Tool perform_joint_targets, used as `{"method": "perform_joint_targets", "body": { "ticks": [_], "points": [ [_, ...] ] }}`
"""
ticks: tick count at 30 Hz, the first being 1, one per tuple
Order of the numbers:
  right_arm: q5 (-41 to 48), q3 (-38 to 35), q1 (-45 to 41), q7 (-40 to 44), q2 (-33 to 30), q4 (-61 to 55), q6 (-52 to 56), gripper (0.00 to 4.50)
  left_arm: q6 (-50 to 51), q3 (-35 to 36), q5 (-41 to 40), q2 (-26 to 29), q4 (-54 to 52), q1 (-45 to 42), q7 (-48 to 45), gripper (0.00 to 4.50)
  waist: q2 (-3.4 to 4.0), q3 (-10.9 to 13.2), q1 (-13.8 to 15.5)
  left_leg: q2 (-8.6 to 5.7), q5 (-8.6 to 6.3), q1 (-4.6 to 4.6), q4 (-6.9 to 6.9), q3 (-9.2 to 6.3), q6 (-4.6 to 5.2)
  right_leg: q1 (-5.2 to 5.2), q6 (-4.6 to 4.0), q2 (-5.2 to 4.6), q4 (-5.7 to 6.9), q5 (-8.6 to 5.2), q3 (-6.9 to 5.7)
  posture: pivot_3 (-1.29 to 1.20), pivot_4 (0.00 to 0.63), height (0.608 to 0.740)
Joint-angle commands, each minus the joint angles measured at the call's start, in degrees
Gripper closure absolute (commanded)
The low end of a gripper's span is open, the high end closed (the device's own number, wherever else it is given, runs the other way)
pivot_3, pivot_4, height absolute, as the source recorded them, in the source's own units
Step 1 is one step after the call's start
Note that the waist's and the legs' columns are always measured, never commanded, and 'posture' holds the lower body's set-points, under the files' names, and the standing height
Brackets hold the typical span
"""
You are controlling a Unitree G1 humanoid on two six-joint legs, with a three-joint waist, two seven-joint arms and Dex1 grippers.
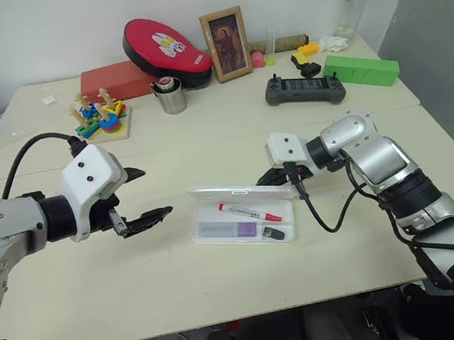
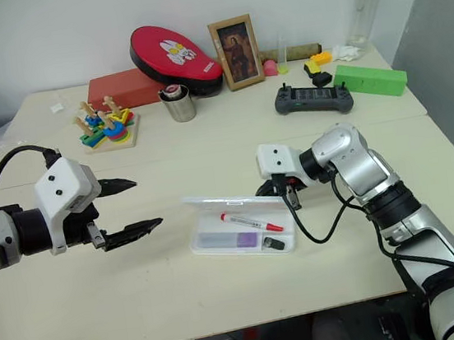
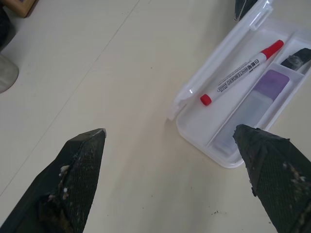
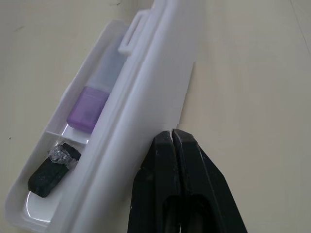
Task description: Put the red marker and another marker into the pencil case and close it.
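The white pencil case (image 1: 206,231) lies in the middle of the table with its lid (image 1: 234,191) half raised at the far side. In its tray rest the red marker (image 1: 250,212) and the lavender marker (image 1: 228,230), with a small black item (image 1: 275,234) in the end compartment. My right gripper (image 1: 274,177) is shut, and its tips sit close against the lid's outer face (image 4: 160,73). To the left of the case, and apart from it, my left gripper (image 1: 154,192) hangs open with nothing between its fingers (image 3: 80,160).
Along the back of the table stand a green box (image 1: 360,69), a black controller (image 1: 304,88), a metal cup (image 1: 171,96), a wooden stacking toy (image 1: 101,119), a picture frame (image 1: 226,44) and a red oval case (image 1: 164,51).
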Motion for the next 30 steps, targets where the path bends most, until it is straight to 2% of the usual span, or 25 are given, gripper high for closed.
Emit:
{"method": "perform_joint_targets", "body": {
  "ticks": [1, 12, 22, 30],
  "points": [
    [1.72, -0.42, -1.13, 0.27, 0.07, -5.18, 1.15, 4.48, -0.45, 1.17, 0.54, 0.68, -0.77, -0.26, 0.41, 0.00, 0.00, 0.00, 0.03, 0.00, 0.00, 0.00, 0.00, 0.00, 0.00, 0.00, 0.00, 0.00, 0.00, 0.00, 0.00, 0.00, 0.150, 0.740],
    [3.99, 0.57, -0.52, 0.71, -0.27, -11.72, 4.78, 4.48, -0.26, 0.72, 0.03, -0.09, -1.36, 0.08, 1.01, 0.00, 0.00, 0.00, 0.17, 0.00, 0.00, 0.01, 0.00, -0.01, 0.00, 0.00, 0.00, 0.00, 0.02, 0.00, -0.01, 0.00, 0.150, 0.740],
    [4.26, 3.84, 2.58, -0.16, 0.16, -14.82, 6.46, 4.48, -0.95, 4.43, -2.14, 3.37, -6.24, 8.77, -7.21, 0.00, 0.00, 0.00, 0.23, 0.01, 0.00, 0.01, -0.04, 0.00, 0.00, 0.00, 0.00, 0.00, 0.00, 0.00, 0.00, 0.00, 0.150, 0.740],
    [4.15, 5.88, 3.49, -0.62, 0.77, -14.60, 6.50, 4.48, -2.33, 2.73, -1.73, 4.00, -6.00, 7.61, -8.17, 0.00, 0.00, 0.00, 0.33, 0.07, -0.01, 0.08, -0.05, -0.01, 0.01, 0.00, 0.00, 0.07, 0.10, 0.00, 0.00, 0.00, 0.150, 0.740]
  ]
}}
